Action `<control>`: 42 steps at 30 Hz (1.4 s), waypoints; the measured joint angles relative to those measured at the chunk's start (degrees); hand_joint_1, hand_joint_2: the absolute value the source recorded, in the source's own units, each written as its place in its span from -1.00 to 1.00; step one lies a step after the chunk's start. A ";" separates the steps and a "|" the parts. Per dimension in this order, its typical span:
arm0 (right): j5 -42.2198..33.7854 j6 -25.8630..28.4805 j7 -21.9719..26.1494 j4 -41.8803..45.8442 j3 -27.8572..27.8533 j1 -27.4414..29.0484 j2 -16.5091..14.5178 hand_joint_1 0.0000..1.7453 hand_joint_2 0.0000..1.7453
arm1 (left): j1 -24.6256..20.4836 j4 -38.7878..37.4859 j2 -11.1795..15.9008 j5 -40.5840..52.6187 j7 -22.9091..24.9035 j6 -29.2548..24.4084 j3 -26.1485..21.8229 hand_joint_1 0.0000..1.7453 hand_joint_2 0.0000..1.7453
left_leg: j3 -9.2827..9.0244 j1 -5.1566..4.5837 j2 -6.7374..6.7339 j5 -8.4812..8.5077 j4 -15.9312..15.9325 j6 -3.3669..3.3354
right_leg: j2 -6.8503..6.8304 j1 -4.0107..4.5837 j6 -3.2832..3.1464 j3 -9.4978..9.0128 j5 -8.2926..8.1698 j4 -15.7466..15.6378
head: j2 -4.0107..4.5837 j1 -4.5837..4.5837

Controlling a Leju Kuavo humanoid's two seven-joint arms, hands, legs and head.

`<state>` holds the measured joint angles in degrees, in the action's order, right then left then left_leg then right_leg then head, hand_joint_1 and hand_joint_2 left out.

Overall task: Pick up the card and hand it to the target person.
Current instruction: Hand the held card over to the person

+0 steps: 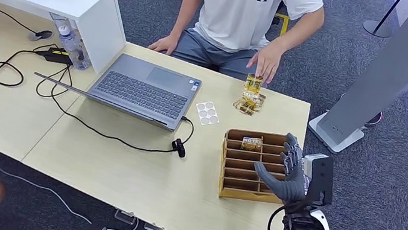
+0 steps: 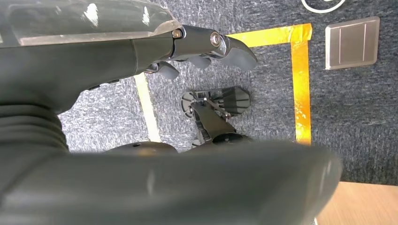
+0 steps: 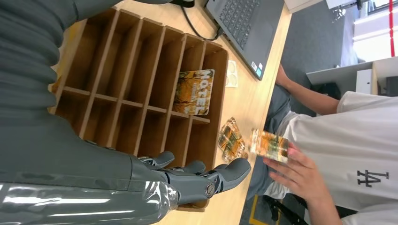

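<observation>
A wooden slotted card rack [image 1: 227, 186] [image 3: 94, 70] lies on the table's near right part, with one yellow hotel card [image 1: 251, 143] [image 3: 194, 92] in a far slot. My right hand [image 1: 286, 170] [image 3: 187, 180] hovers over the rack's right side, fingers spread and holding nothing. Across the table a seated person in a white shirt [image 1: 248, 6] holds another card [image 1: 253, 83] [image 3: 269, 145] upright in one hand [image 1: 267, 60]. Several more cards [image 1: 249, 104] [image 3: 230, 139] lie on the table by that hand. My left hand [image 2: 206, 47] hangs over the carpet, fingers open, nothing in it.
An open laptop [image 1: 144, 89] with a black cable [image 1: 124, 140] sits left of the rack, beside a sheet of round stickers [image 1: 207, 113]. A white shelf box [image 1: 83, 5] and a water bottle [image 1: 72, 46] stand at the far left. A grey stand [image 1: 391, 70] rises on the right.
</observation>
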<state>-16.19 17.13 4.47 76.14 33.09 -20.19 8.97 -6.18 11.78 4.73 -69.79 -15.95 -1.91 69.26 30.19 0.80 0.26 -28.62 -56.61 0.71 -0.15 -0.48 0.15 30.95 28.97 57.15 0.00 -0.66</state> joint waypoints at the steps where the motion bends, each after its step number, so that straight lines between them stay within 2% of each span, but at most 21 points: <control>1: -0.09 -0.20 -0.31 0.48 -0.23 0.31 0.48 -1.00 1.00 | 0.01 0.00 0.03 -0.07 0.04 -0.04 -0.01 -1.00 -1.00 | 0.00 0.00 0.00 0.00 0.00 0.00 | 0.00 0.00 0.00 0.00 0.00 0.00 | 0.00 0.00; 7: 0.51 -0.32 -1.67 3.45 -1.40 1.83 2.61 -1.00 1.00 | 0.01 0.00 0.10 -0.57 0.17 -0.35 -0.08 -1.00 -1.00 | -0.01 0.00 -0.01 0.00 0.00 0.00 | 0.01 0.00 0.00 0.00 0.00 0.00 | -0.02 0.00; 14: 1.38 -2.27 -5.59 6.60 -2.98 4.11 4.40 -1.00 1.00 | 0.00 0.00 0.13 -0.98 0.36 -0.68 -0.11 -1.00 -1.00 | 0.00 0.00 0.00 0.00 0.00 0.00 | 0.01 0.00 0.00 0.00 0.00 0.00 | -0.01 -0.01; 20: 0.57 -3.83 -6.38 8.81 -4.31 6.21 5.57 -1.00 1.00 | 0.00 0.00 0.24 -0.96 0.87 -0.65 -0.11 -1.00 -1.00 | 0.00 0.00 -0.01 0.00 0.00 0.00 | 0.01 0.00 0.00 0.00 0.00 0.00 | -0.01 0.00; 42: 0.62 -5.23 -8.04 10.92 -6.06 7.73 6.64 -1.00 1.00 | -0.02 0.00 0.28 -1.26 0.89 -0.69 -0.13 -1.00 -1.00 | 0.00 0.00 -0.01 0.00 0.00 0.00 | 0.01 0.00 0.00 -0.01 0.00 0.00 | -0.01 0.01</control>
<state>-15.56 11.90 -3.57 87.06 27.03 -12.45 15.61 -6.20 11.78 5.01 -71.05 -15.06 -2.60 69.13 30.20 0.80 0.25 -28.62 -56.60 0.71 -0.14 -0.48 0.15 30.94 28.97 57.16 -0.01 -0.66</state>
